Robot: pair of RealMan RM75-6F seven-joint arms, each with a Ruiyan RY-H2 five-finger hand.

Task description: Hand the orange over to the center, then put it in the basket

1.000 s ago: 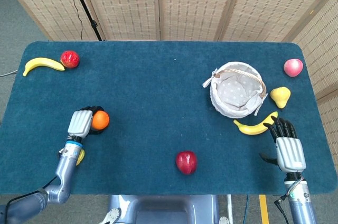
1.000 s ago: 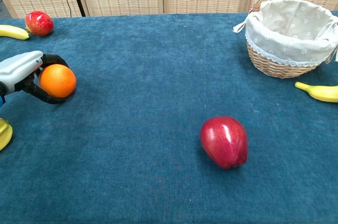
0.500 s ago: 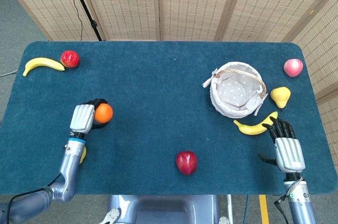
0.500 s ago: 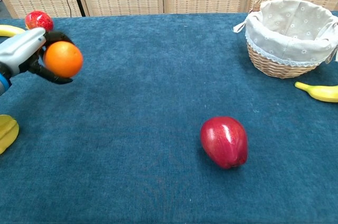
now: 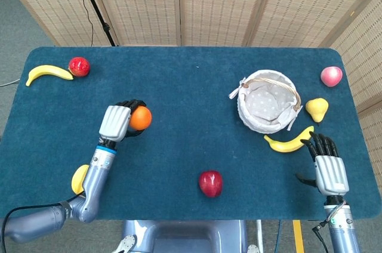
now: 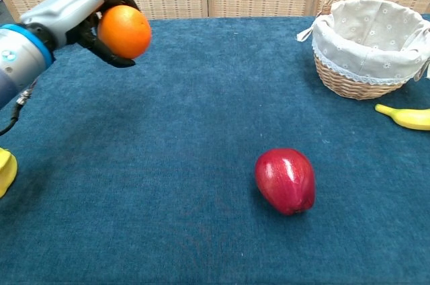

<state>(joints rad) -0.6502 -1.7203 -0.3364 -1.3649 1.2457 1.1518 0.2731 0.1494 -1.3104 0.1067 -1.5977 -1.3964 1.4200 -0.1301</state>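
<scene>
The orange sits in the grip of the robot's left hand, raised clear of the blue table over its left half, dark fingers curled around the fruit from behind and below. In the chest view the orange hangs high at the upper left, the left hand wrapped about it, with open cloth beneath.

Well apart, on the right side of the table, stands the wicker basket with its pale spotted lining and hoop handle; the chest view shows the basket upright at the top right corner. A banana lies just in front of the basket, its tip close to the right hand, which hovers near the table's front right edge with fingers spread flat and nothing in them.

A red apple lies alone near the front edge at centre, large in the chest view. A yellow pear sits just to the right of the basket, and a pink apple beyond it near the far right corner. At the far left corner a second banana touches a small red apple. Another yellow fruit lies beside the left forearm near the front edge.
</scene>
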